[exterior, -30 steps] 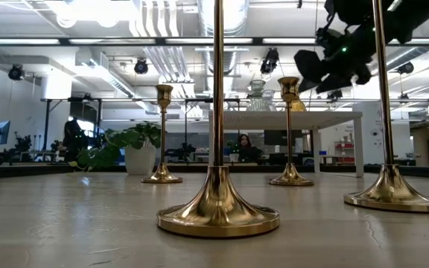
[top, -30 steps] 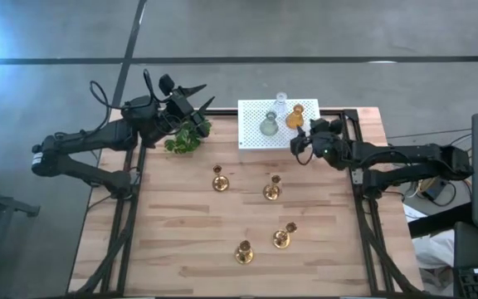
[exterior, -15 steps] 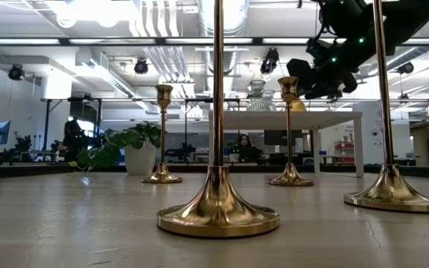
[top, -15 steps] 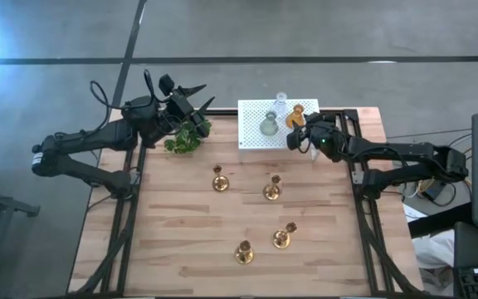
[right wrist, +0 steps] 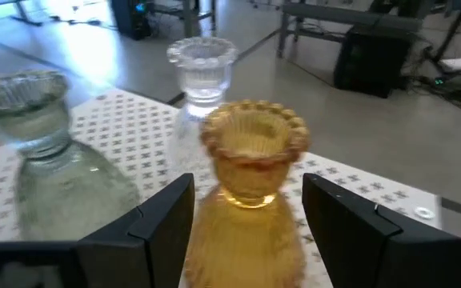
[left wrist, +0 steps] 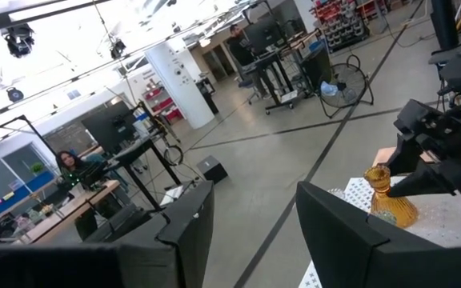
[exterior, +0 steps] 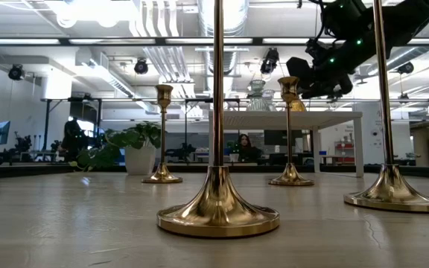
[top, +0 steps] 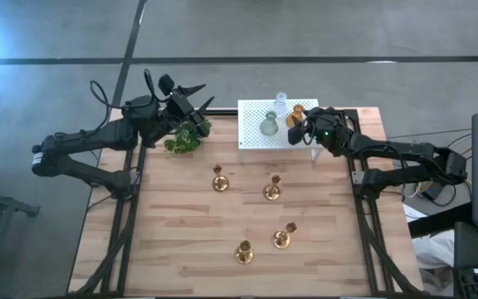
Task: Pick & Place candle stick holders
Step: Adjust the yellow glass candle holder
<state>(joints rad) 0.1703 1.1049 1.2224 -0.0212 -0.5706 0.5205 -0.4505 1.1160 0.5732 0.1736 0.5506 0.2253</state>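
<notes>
Candle holders of glass sit on the white stand (top: 260, 133), and the right gripper (right wrist: 246, 210) has slid in from beside it until its parted fingers flank the amber holder (right wrist: 248, 192), ready to clamp, while the left gripper (left wrist: 250, 216) waits open near the plant (top: 185, 137).

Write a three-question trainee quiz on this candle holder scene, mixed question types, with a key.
1. True or false: the right gripper has its fingers on either side of the amber glass holder.
2. How many gold candlesticks stand on the wooden table?
3. Over what does the left gripper hover? A) the white perforated stand B) the green plant C) a gold candlestick

Key: 1 true; 2 four; 3 B
</notes>
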